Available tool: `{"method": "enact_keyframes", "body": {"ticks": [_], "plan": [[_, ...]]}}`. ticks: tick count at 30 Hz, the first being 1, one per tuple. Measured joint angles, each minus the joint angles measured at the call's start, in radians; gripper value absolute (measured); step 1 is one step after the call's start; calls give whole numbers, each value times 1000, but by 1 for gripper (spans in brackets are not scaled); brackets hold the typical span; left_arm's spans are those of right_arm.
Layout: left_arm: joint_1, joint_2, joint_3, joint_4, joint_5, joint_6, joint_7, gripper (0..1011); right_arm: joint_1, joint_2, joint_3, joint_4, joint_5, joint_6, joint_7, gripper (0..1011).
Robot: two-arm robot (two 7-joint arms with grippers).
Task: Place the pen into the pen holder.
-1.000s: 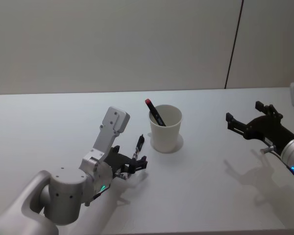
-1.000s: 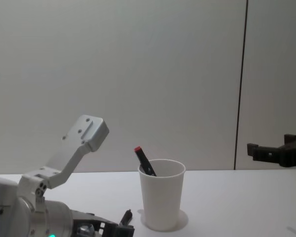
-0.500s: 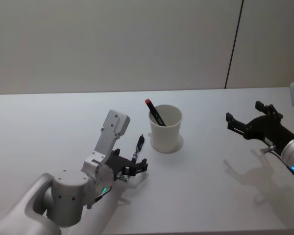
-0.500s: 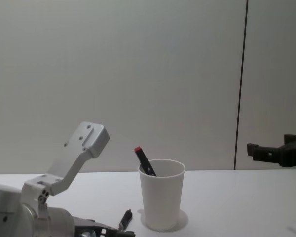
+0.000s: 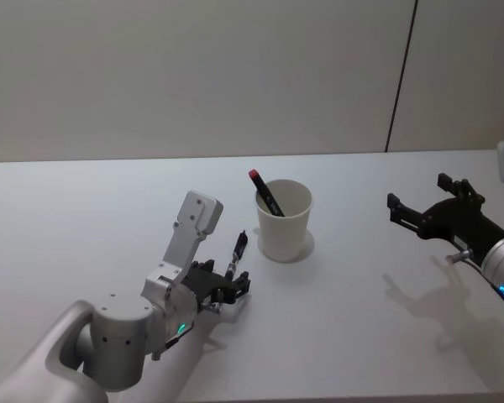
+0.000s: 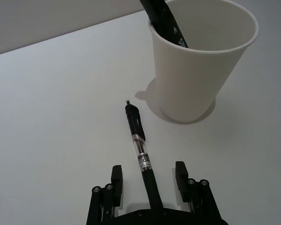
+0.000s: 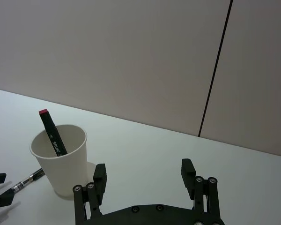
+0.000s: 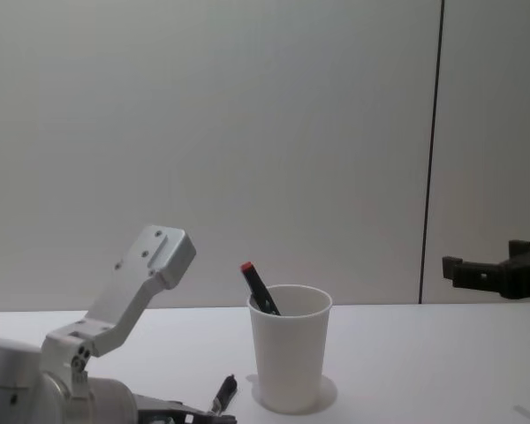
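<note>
Pen (image 6: 139, 150) lying flat on the table, just beside the pen holder (image 6: 196, 75), barrel between the spread fingers of the left gripper (image 6: 148, 169), unclamped; right gripper (image 5: 418, 191) idle at right, fingers apart; risks: closing pads may roll the round barrel, or the lifted pen may tip the light holder or jam against the leaning marker (image 6: 166, 18); marker lettering starts "SP", rest hidden.

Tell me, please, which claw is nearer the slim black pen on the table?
Left. The left claw, open, straddles one end of the slim black pen; the right claw hangs beyond the white paper cup.
</note>
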Motion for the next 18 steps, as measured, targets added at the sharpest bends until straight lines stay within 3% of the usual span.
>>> {"method": "enact_keyframes", "body": {"ticks": [3, 7, 10, 18], "plan": [[-1, -3, 0, 8, -3, -4, -2, 647, 0, 0, 0, 0, 0, 0, 0, 1001], [-3, -7, 0, 18, -7, -10, -3, 564, 0, 0, 0, 0, 0, 0, 0, 1001], [-4, -11, 1, 28, -13, -17, -4, 419, 0, 0, 0, 0, 0, 0, 0, 1001], [-8, -24, 4, 63, -30, -43, -3, 202, 0, 0, 0, 0, 0, 0, 0, 1001]]}}
